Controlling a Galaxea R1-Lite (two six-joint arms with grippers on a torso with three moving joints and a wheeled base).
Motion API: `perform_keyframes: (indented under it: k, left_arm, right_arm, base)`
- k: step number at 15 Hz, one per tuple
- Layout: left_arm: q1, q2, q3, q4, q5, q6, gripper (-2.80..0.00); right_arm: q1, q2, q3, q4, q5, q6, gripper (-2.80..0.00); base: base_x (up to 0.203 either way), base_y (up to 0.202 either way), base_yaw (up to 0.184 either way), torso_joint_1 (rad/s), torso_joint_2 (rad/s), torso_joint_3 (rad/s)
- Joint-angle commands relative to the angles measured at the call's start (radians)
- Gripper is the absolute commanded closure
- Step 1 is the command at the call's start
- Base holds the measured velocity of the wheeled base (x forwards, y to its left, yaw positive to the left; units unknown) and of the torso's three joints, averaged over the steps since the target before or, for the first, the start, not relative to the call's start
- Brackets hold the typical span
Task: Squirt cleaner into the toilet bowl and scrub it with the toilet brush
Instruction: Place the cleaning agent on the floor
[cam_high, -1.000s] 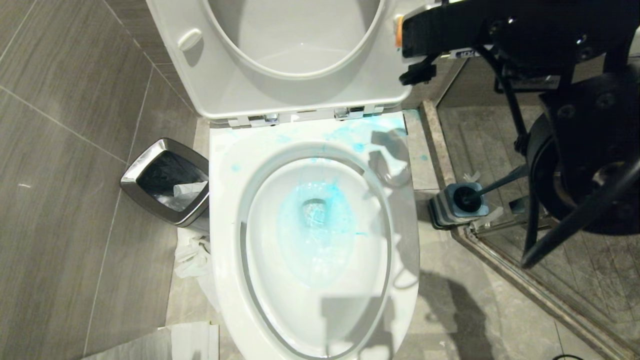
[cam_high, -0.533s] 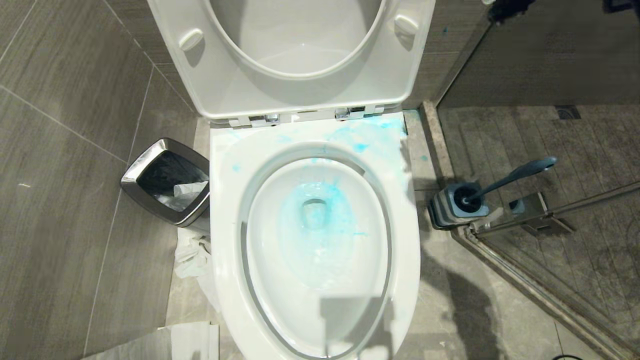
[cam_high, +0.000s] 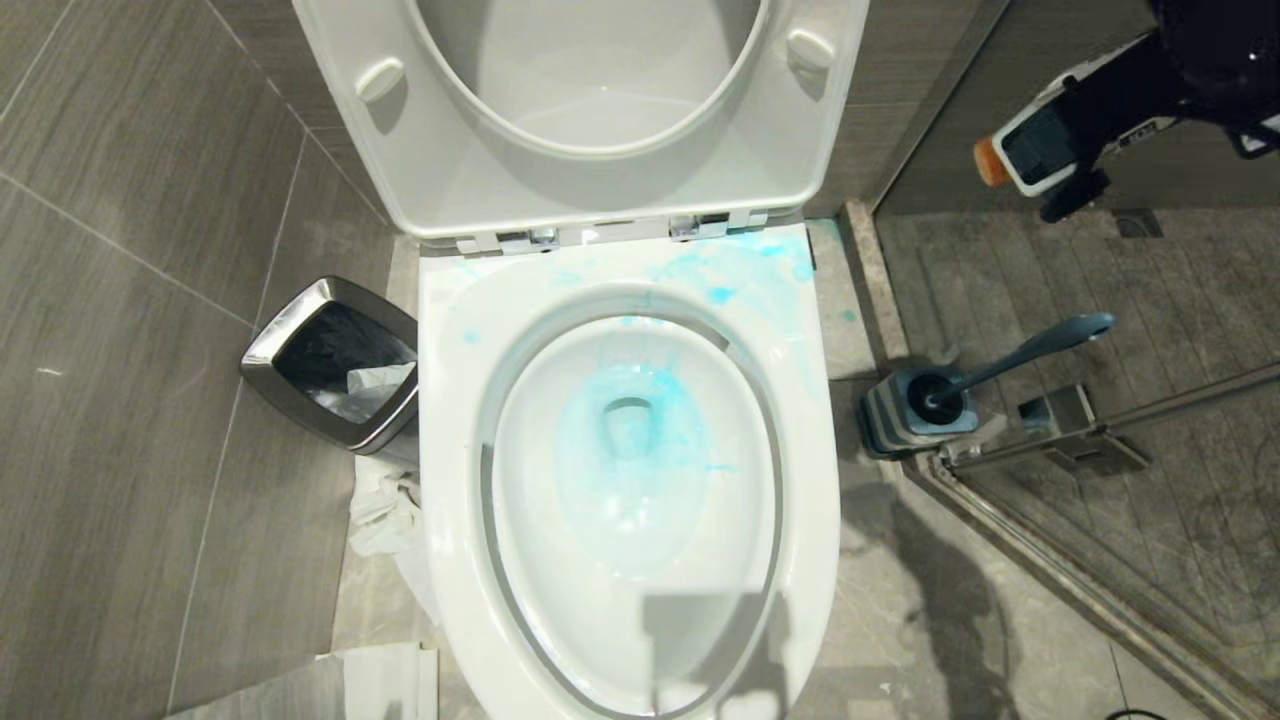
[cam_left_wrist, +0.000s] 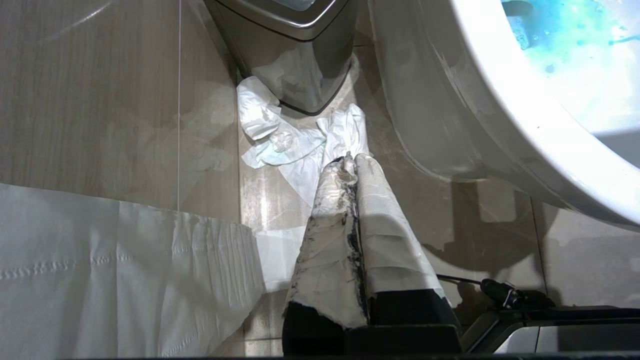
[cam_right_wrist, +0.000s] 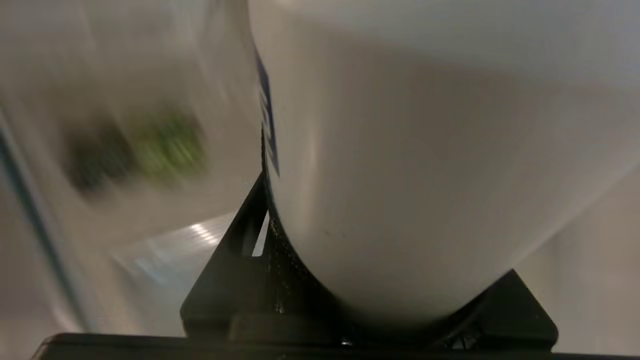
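R gripper (cam_high: 1060, 165) grips cleaner (cam_high: 1020, 150), above brush (cam_high: 1020, 355).

Head view looks down on toilet bowl (cam_high: 630, 480); left wrist view (low, floor-level) shares it.

1. Your tiled floor (cam_high: 120, 420) carries the toilet bowl (cam_high: 800, 560).
2. Left of it: steel-rimmed bin (cam_high: 262, 352), crumpled tissue (cam_high: 385, 515).
3. Below your right claw (cam_high: 1060, 165): brush holder (cam_high: 880, 420).
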Motion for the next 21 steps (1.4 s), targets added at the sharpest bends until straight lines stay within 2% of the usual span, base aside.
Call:
perform_keyframes:
  k: [1,2,3,5,6,7,8,9,10,12,13,14,16,18,20,21]
  left_arm:
    - [0.000,0.002,0.000,0.000,0.001,0.000,0.00]
    - [0.000,0.002,0.000,0.000,0.000,0.000,0.00]
    - [-0.001,0.002,0.000,0.000,0.000,0.000,0.00]
    - [0.000,0.002,0.000,0.000,0.000,0.000,0.00]
    - [0.000,0.002,0.000,0.000,0.002,0.000,0.00]
    - [0.000,0.002,0.000,0.000,0.000,0.000,0.00]
    - [0.000,0.002,0.000,0.000,0.000,0.000,0.00]
    - [0.000,0.002,0.000,0.000,0.000,0.000,0.00]
    - [-0.001,0.002,0.000,0.000,0.001,0.000,0.00]
    - [0.000,0.002,0.000,0.000,0.000,0.000,0.00]
    - [0.000,0.002,0.000,0.000,0.000,0.000,0.00]
    - [0.000,0.002,0.000,0.000,0.000,0.000,0.00]
    - [0.000,0.002,0.000,0.000,0.000,0.000,0.00]
    - [0.000,0.002,0.000,0.000,0.000,0.000,0.00]
    - [0.000,0.002,0.000,0.000,0.002,0.000,0.00]
    - [0.000,0.002,0.000,0.000,0.000,0.000,0.00]
  right_arm:
    - [-0.043,-0.022,0.016,0.104,0.138,0.686,0.00]
    - [-0.063,-0.032,0.021,0.140,0.267,0.866,0.00]
    - [-0.081,-0.046,0.021,0.203,0.462,1.054,0.00]
    - [-0.110,-0.067,-0.006,0.385,0.812,1.505,0.00]
    - [-0.121,-0.079,-0.022,0.450,0.996,1.756,0.00]
    - [-0.131,-0.097,-0.032,0.496,1.135,1.986,0.00]
    - [-0.142,-0.121,-0.039,0.537,1.225,2.164,0.00]
    - [-0.163,-0.159,-0.043,0.573,1.261,2.282,0.00]
    - [-0.180,-0.182,-0.044,0.585,1.213,2.317,0.00]
    - [-0.196,-0.182,-0.025,0.551,0.976,2.326,0.00]
    - [-0.217,-0.184,0.018,0.495,0.885,2.328,0.00]
    - [-0.247,-0.185,0.045,0.407,0.862,2.325,0.00]
    - [-0.326,-0.170,0.053,0.225,0.854,2.276,0.00]
    - [-0.378,-0.136,0.058,-0.015,0.884,2.191,0.00]
    - [-0.406,-0.097,0.078,-0.268,0.978,2.091,0.00]
    - [-0.411,-0.069,0.093,-0.340,1.013,2.067,0.00]
  base:
    - [0.000,0.000,0.000,0.000,0.00,0.000]
    - [0.000,0.000,0.000,0.000,0.00,0.000]
    - [0.000,0.000,0.000,0.000,0.00,0.000]
    - [0.000,0.000,0.000,0.000,0.00,0.000]
    - [0.000,0.000,0.000,0.000,0.00,0.000]
    - [0.000,0.000,0.000,0.000,0.00,0.000]
    - [0.000,0.000,0.000,0.000,0.00,0.000]
    - [0.000,0.000,0.000,0.000,0.00,0.000]
    - [0.000,0.000,0.000,0.000,0.00,0.000]
    - [0.000,0.000,0.000,0.000,0.00,0.000]
    - [0.000,0.000,0.000,0.000,0.00,0.000]
    - [0.000,0.000,0.000,0.000,0.00,0.000]
    - [0.000,0.000,0.000,0.000,0.00,0.000]
    - [0.000,0.000,0.000,0.000,0.00,0.000]
    - [0.000,0.000,0.000,0.000,0.00,0.000]
    - [0.000,0.000,0.000,0.000,0.00,0.000]
